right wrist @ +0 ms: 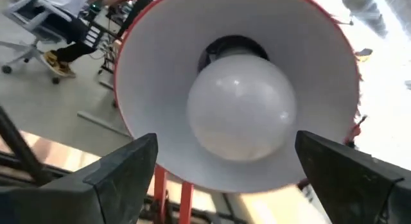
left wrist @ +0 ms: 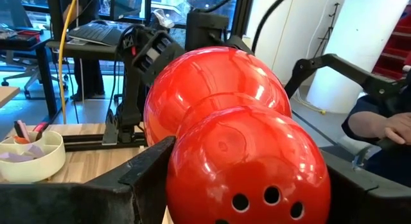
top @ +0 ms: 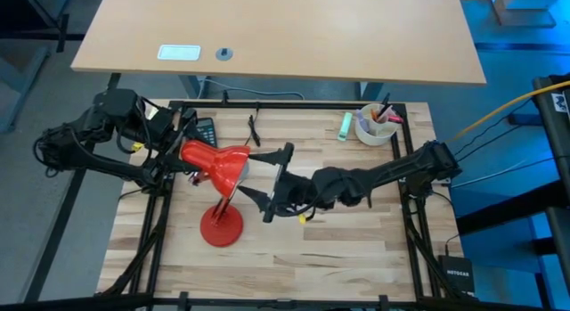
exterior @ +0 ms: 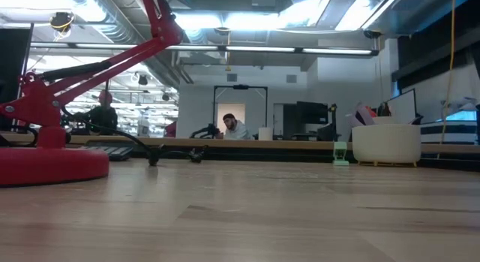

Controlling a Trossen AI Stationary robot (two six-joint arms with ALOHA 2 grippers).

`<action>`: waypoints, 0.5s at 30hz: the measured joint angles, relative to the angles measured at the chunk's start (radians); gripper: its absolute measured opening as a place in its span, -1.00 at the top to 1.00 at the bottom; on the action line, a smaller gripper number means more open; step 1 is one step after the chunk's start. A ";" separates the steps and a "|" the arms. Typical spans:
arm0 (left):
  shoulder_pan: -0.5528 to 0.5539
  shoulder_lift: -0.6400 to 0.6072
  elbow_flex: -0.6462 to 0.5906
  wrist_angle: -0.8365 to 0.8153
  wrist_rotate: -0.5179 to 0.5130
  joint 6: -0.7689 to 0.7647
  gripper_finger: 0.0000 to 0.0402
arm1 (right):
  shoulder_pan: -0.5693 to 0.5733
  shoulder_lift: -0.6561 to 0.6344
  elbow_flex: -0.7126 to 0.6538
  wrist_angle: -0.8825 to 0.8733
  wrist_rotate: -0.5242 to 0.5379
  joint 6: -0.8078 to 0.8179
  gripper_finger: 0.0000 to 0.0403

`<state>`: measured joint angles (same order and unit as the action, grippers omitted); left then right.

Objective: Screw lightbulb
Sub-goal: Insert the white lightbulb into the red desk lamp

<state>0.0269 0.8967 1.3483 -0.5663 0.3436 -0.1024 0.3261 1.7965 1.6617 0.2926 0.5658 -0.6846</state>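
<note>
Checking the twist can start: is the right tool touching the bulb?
Apart. In the right wrist view the open right tool has a finger on each side of the bulb, with shade showing between.

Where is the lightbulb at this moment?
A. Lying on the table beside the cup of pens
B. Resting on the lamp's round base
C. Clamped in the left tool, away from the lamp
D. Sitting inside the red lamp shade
D: the right wrist view shows the lightbulb seated inside the lamp shade, with the right tool open in front of it.
</note>
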 joint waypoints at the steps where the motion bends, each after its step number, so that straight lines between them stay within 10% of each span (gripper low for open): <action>1: 0.000 0.000 0.000 0.000 0.000 0.000 -0.33 | 0.000 0.009 0.000 0.026 -0.004 -0.031 -0.86; 15: 0.000 0.000 0.000 0.000 0.000 -0.001 -0.33 | -0.025 0.048 0.000 0.181 -0.057 -0.222 -0.86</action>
<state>0.0269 0.8967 1.3483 -0.5667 0.3437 -0.1032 0.3014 1.8441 1.6615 0.4735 0.5086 -0.9062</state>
